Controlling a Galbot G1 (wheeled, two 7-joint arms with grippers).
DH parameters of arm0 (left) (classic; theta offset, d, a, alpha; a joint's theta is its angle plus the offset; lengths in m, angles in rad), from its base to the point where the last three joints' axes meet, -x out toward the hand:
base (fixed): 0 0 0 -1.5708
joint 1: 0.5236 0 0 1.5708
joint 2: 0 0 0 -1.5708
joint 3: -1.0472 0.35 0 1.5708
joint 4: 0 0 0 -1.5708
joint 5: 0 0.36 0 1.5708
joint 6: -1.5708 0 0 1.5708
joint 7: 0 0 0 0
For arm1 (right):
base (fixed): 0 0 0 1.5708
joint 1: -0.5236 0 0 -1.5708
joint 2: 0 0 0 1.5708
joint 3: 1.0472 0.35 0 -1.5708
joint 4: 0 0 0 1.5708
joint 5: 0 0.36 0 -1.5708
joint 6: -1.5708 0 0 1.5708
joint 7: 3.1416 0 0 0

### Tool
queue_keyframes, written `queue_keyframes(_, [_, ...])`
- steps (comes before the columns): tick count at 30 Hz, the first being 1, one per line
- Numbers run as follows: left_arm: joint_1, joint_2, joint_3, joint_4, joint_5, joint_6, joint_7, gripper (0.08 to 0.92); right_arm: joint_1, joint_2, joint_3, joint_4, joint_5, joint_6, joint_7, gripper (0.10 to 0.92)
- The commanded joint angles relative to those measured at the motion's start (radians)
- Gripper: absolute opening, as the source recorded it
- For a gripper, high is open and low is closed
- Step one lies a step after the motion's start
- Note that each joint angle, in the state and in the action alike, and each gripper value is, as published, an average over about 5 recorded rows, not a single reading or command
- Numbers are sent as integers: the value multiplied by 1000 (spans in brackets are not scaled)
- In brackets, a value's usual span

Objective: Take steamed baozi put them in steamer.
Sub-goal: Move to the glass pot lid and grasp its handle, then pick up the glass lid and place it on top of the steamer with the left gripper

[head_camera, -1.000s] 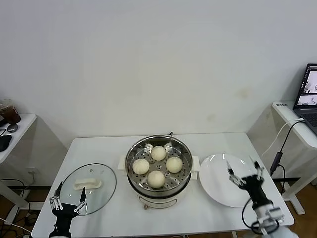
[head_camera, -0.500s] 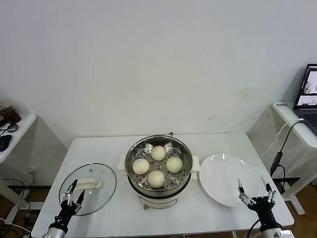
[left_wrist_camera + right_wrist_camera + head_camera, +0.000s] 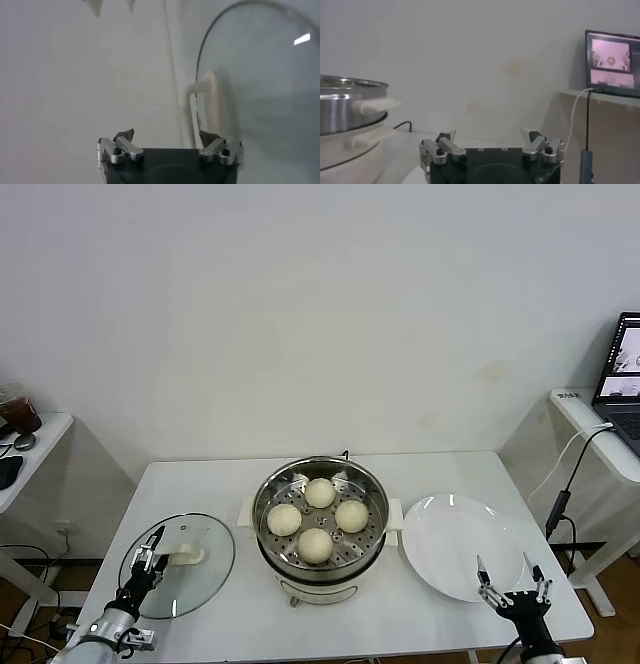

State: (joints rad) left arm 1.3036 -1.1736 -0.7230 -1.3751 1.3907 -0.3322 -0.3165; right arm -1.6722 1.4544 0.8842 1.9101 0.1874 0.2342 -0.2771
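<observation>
Left side: your left gripper [image 3: 152, 555] sits low at the near left corner of the table [image 3: 200, 479], over the near edge of the glass lid [image 3: 178, 565]. Its jaws stand fully spread and hold nothing. The lid lies flat on the table, its white handle [image 3: 184, 555] just beyond the fingertips, well apart from the pot.

Centre: the steamer [image 3: 320, 524] stands mid-table with the lid off. All four steamed baozi [image 3: 316, 545] sit on its perforated tray, spaced apart from one another, none resting on the rim. By the look of it the loading is complete; no bun remains outside the pot.

Right side: the white plate [image 3: 455, 559] lies just beside the steamer's right handle and carries nothing. Your right gripper [image 3: 511, 583] hangs at the near edge of that plate, jaws wide apart and empty. A laptop [image 3: 622, 374] stands on the side desk further right, clear of the work.

Assessment: the step in hand appears to be grasping the glass lid with the left gripper. To do it well, bring the left gripper's open jaws around the lid's handle. Keep the left fingertips close to the handle so they can grip it. Keep the right fingertips off the plate edge. Do not reach across the steamer; the buns need no further handling.
</observation>
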Motion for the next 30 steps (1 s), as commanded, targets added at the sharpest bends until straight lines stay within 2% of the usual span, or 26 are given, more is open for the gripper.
queue_keyframes(1, [-100,15,19,104,46,-4,12,815,-10,11,-4,-5,0,-4,-3,823])
queue_keyframes(4, [-98,14,21,107,41,-6,16,757,-11,12,-9,-8,-6,-6,-4,823])
queue_keyframes(12, [-87,17,26,108,-53,-32,22,524,-13,11,-27,-1,-10,-10,-10,823])
queue_keyframes(18, [-47,32,31,49,-165,-44,26,351,-13,8,-33,0,-18,-14,-9,823])
queue_keyframes(24, [90,62,8,-143,-314,4,27,191,-14,1,-36,2,-24,-10,-12,823])
queue_keyframes(30, [271,119,-22,-419,-413,209,-36,167,-10,-9,-48,2,-28,-9,-16,823])
